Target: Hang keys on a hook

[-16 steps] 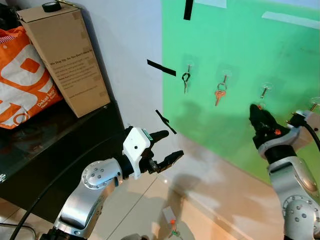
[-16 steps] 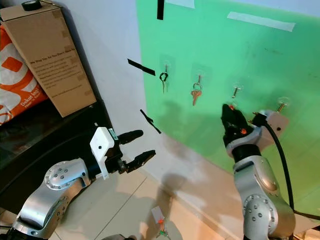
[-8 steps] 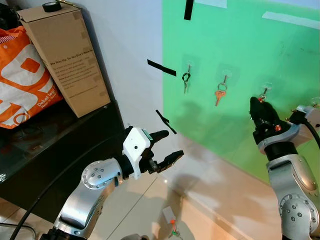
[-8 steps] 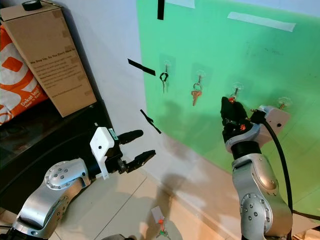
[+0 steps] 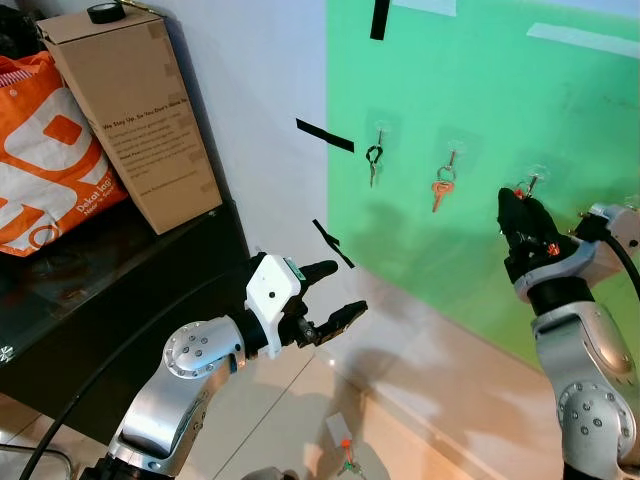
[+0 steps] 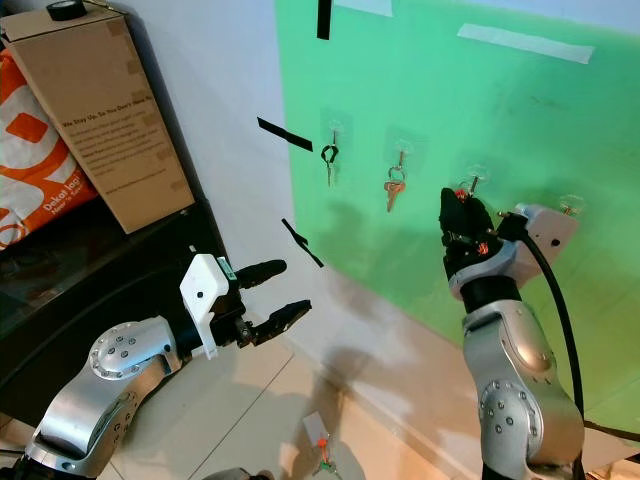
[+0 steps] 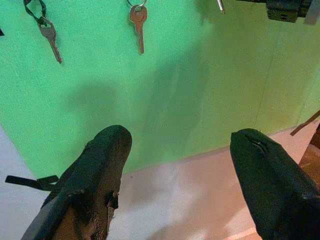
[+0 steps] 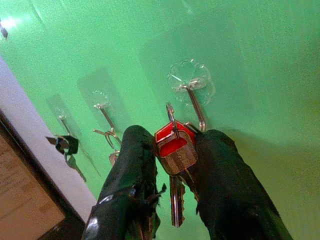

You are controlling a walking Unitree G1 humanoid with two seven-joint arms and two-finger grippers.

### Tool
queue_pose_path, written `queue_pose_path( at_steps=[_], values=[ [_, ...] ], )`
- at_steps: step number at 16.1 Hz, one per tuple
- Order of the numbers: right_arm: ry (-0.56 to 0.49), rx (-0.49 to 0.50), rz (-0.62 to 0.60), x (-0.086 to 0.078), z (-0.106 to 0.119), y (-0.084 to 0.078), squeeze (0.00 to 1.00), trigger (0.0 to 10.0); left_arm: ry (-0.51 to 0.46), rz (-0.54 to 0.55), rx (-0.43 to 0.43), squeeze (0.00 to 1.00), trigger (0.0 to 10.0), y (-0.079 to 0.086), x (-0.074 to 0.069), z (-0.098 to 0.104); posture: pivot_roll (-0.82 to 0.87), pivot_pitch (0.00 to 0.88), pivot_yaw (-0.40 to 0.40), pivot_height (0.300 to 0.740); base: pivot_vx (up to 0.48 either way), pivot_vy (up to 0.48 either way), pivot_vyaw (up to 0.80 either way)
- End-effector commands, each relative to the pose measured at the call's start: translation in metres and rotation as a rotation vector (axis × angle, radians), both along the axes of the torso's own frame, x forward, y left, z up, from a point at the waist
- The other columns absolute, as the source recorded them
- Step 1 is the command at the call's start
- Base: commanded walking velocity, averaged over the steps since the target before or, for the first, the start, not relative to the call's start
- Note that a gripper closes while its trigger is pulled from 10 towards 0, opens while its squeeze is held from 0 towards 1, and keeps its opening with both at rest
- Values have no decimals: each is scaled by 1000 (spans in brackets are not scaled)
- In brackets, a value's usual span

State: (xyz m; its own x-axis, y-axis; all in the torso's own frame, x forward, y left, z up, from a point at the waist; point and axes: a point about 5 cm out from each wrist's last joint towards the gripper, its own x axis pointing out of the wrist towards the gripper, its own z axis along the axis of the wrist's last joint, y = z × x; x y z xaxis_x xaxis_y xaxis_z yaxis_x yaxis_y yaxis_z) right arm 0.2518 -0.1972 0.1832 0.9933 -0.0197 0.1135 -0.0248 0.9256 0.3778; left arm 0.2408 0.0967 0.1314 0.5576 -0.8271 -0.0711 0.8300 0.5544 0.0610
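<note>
Green board (image 5: 480, 90) | four hooks, two keys hung | right fingers (image 8: 135, 170) clamp red-tagged keys (image 8: 175, 150) | left fingers (image 7: 100, 165) apart

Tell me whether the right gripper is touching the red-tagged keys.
Touching. In the right wrist view the right gripper has its two black fingers pressed against both sides of the red-tagged keys, just below a clear hook.

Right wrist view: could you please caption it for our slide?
Right gripper holds red-tagged keys just below a clear wall hook.
</note>
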Motion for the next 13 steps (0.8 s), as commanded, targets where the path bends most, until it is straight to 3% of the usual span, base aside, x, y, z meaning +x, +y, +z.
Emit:
queue_pose_path(
  at_steps=[1, 7, 13],
  values=[
    [-18, 36, -27, 1, 5, -6, 0, 10000, -16, -8, 5, 0, 10000, 0, 0, 4, -88, 0, 68, 740, 0, 0, 0],
    [16, 157, -36, -3, 2, -13, 0, 10000, -13, -12, 6, 0, 10000, 0, 0, 3, -90, 0, 68, 740, 0, 0, 0],
    [71, 144, -11, -7, -5, -10, 0, 10000, -12, -18, 8, 0, 10000, 1, -2, 2, -90, 0, 67, 740, 0, 0, 0]
  ],
)
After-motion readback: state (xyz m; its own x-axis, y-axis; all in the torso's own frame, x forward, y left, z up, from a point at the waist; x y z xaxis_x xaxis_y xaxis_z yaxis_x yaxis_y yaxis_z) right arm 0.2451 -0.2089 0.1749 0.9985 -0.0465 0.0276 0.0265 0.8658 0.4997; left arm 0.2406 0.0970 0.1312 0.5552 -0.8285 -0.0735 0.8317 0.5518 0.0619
